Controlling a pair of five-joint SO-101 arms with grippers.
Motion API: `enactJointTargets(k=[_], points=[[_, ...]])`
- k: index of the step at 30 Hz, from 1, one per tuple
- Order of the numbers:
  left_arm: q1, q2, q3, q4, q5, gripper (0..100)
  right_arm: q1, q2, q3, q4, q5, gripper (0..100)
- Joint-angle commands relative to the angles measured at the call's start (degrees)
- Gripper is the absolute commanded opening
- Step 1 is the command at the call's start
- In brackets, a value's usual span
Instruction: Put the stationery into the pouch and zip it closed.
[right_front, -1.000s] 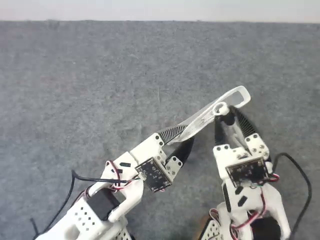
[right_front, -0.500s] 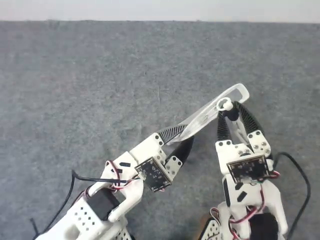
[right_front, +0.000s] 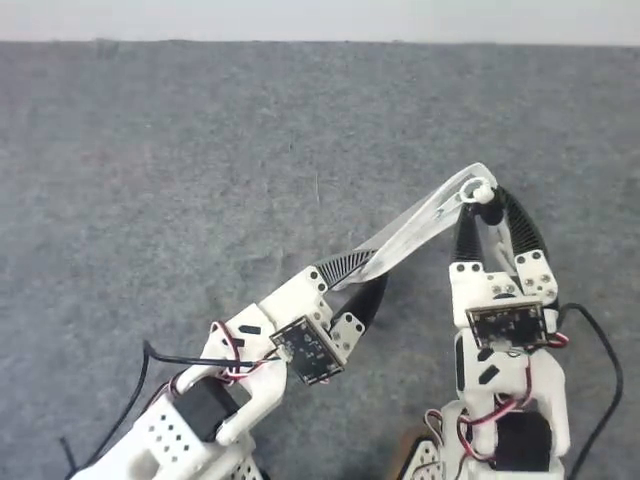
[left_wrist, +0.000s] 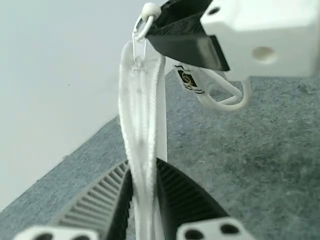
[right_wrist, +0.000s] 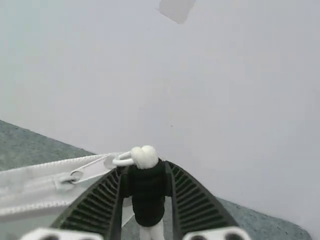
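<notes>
A clear pouch (right_front: 420, 225) with a white zipper hangs stretched above the grey table between both arms. My left gripper (right_front: 352, 270) is shut on its near end; in the left wrist view the pouch (left_wrist: 141, 115) rises edge-on from between the ribbed black fingers (left_wrist: 185, 200). My right gripper (right_front: 487, 200) is shut on the zipper pull (right_front: 478, 188) at the far end. In the right wrist view the pull's white bead (right_wrist: 143, 156) sits at the fingertips, and the pouch (right_wrist: 40, 185) runs off to one side. The right gripper (left_wrist: 172, 27) also appears in the left wrist view, pinching the pull ring (left_wrist: 142, 25).
Grey carpet-like table surface (right_front: 180, 170) stretches wide to the left and back, ending at a pale wall (right_front: 320, 18). Black cables (right_front: 140, 380) trail by the left arm's base and another cable (right_front: 600, 350) by the right arm's.
My right gripper has moved right and slightly farther away with the zipper pull, sliding it along the zipper toward the pouch's far end. The left arm has kept still.
</notes>
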Motion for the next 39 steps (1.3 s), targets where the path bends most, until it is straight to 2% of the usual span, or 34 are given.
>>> enactJointTargets(k=[1, 6, 13, 21, 33, 39], points=[[-0.6, -0.4, -0.8, 2.1, -0.4, 1, 4.4, 5.6, -1.1, -5.5, 1.6, 0.6], [-0.6, -0.4, -0.9, 2.1, -0.4, 1, 8.9, 17.9, -4.4, -9.5, 1.3, 0.6], [-0.7, -0.4, -0.9, 2.1, -0.4, 1, 17.0, 34.2, -13.2, -9.8, -4.3, 0.6], [-0.7, -0.4, -0.9, 2.1, -0.4, 1, 21.3, 45.5, -19.3, -9.3, -10.1, 0.6], [-0.7, -0.4, -0.9, 2.1, -0.4, 1, 20.3, 45.6, -24.8, 2.0, -13.3, 1.7], [-0.7, -0.4, -0.9, 2.1, -0.4, 1, 14.7, 45.6, -24.8, 6.0, -13.3, 19.5]])
